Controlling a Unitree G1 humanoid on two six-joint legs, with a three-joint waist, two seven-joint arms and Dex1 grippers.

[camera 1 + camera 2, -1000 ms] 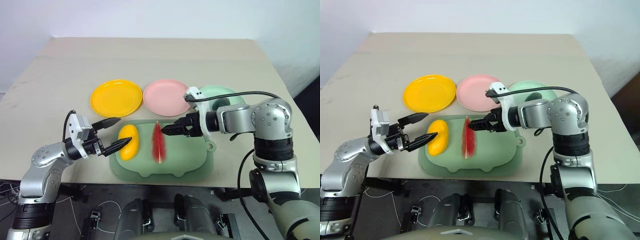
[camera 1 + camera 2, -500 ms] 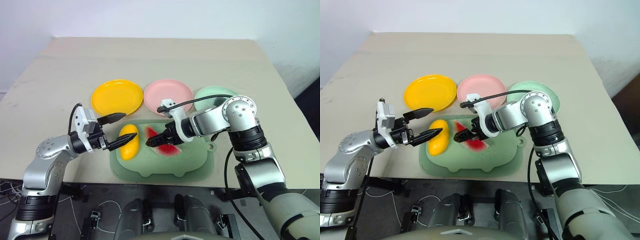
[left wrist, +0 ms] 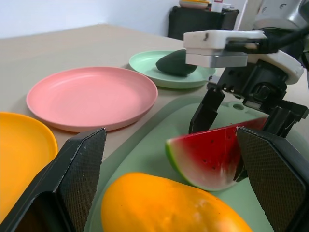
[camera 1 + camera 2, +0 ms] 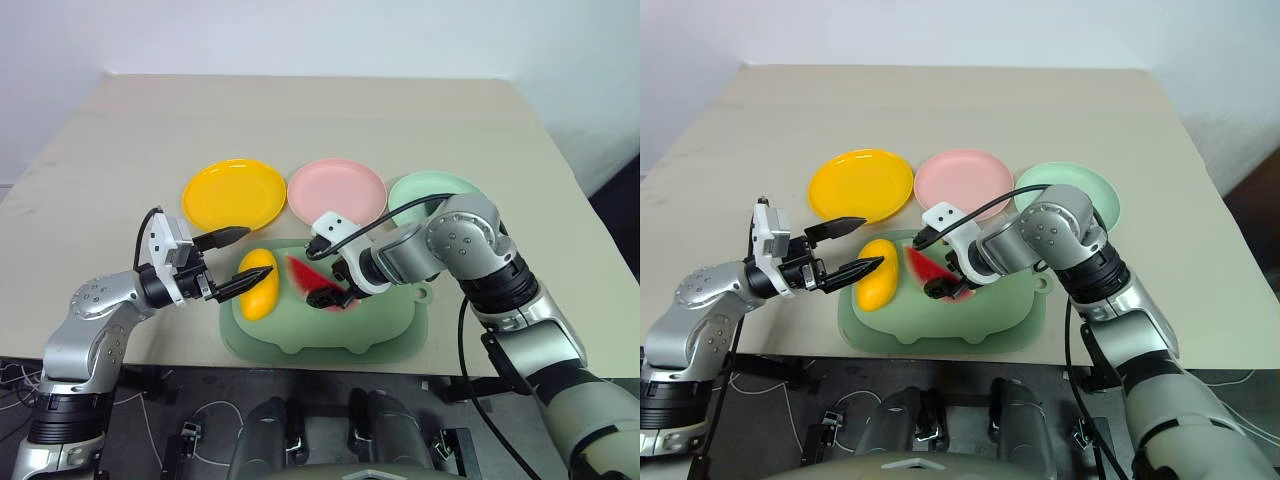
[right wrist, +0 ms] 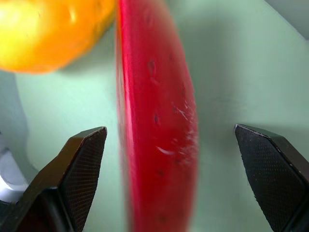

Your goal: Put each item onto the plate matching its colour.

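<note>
Fingers of left gripper (image 4: 228, 262): spread wide, empty, level, just beside mango (image 4: 257, 283), likely lined up for a side grasp. Mango: on tray (image 4: 380, 330). Watermelon wedge (image 4: 318, 283): on tray, between wide-open fingers of right gripper (image 4: 335, 285), angled down, not yet clamped. Yellow plate (image 4: 233, 193), pink plate (image 4: 337, 191): bare, on surface (image 4: 300, 120). Green plate (image 3: 145, 65): already holding avocado (image 3: 176, 63).
</note>
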